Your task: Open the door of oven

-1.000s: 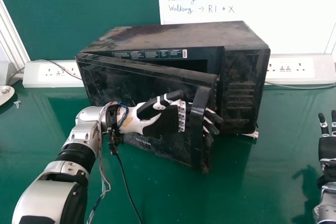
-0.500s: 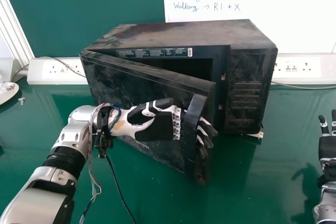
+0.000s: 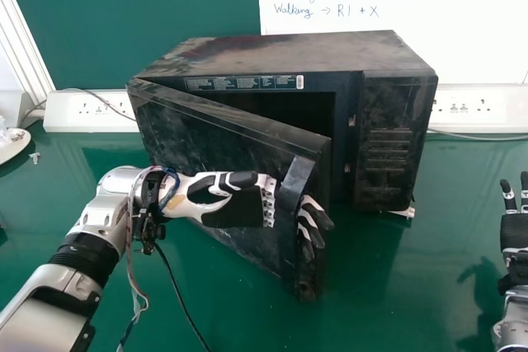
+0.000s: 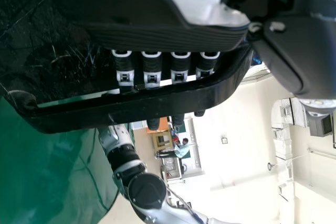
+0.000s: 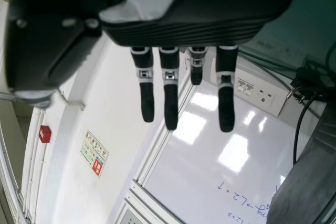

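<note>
Swinging farther out from the oven (image 3: 392, 125): door (image 3: 231, 133), ajar | left hand (image 3: 235, 212): in front of oven, fingers nearly straight behind handle (image 3: 293, 183) | right hand (image 3: 516, 232): right of oven, fingers straight

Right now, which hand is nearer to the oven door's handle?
Left. The left hand is at the handle, fingers reaching through behind it. The right hand is well away, at the head view's right edge, out past the oven.

One oven (image 3: 396, 117), one oven door (image 3: 235, 133), one door handle (image 3: 290, 191), two hands (image 3: 235, 213), two socket panels (image 3: 470, 108), one whiteboard (image 3: 445, 14)
</note>
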`<action>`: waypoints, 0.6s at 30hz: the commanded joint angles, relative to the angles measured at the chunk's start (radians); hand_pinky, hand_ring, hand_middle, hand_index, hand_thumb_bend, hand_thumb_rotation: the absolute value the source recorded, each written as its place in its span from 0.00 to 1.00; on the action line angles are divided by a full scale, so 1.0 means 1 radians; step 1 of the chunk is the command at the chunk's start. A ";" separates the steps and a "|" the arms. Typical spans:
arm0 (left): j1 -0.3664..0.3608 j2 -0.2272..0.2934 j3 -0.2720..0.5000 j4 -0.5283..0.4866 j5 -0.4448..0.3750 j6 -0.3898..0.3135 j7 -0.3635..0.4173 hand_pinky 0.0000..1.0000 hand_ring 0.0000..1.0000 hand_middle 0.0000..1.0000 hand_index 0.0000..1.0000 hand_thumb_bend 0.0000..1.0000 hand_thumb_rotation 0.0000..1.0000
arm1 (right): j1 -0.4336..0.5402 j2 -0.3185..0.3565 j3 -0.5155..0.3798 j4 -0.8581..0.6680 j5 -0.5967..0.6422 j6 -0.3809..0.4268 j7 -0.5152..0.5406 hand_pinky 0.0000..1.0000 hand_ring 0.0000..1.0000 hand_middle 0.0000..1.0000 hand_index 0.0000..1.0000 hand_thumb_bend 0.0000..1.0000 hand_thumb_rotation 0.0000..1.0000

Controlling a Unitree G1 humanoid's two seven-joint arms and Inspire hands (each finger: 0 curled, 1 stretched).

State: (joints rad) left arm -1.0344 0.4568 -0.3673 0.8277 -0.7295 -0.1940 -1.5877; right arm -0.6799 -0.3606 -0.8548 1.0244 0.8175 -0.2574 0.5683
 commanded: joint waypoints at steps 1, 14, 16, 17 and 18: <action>-0.040 -0.022 -0.047 -0.051 -0.106 -0.055 -0.027 0.41 0.58 0.67 0.80 0.94 0.79 | 0.015 0.005 0.006 -0.016 0.002 0.003 0.003 0.57 0.69 0.77 0.83 1.00 0.91; -0.014 0.102 -0.129 -0.117 -0.229 -0.075 -0.027 0.50 0.64 0.71 0.77 0.89 0.83 | 0.016 0.006 0.005 -0.018 0.000 0.005 -0.005 0.55 0.67 0.77 0.83 1.00 0.90; -0.022 0.127 -0.156 -0.146 -0.225 -0.114 -0.027 0.48 0.62 0.70 0.77 0.97 0.93 | 0.015 0.000 0.003 -0.007 0.000 0.005 0.000 0.54 0.67 0.76 0.83 1.00 0.90; -0.024 0.139 -0.169 -0.163 -0.236 -0.129 -0.027 0.48 0.62 0.70 0.79 0.98 0.94 | 0.014 -0.002 0.002 -0.001 -0.001 0.004 0.002 0.55 0.67 0.76 0.83 1.00 0.90; -0.036 0.157 -0.195 -0.178 -0.243 -0.132 -0.027 0.49 0.63 0.71 0.80 0.98 0.94 | 0.014 -0.003 0.002 0.001 -0.001 0.003 0.002 0.55 0.68 0.77 0.84 1.00 0.91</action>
State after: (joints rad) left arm -1.0191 0.6131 -0.5427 0.7177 -0.8968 -0.2806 -1.5939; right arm -0.6790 -0.3604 -0.8546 1.0167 0.8161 -0.2526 0.5665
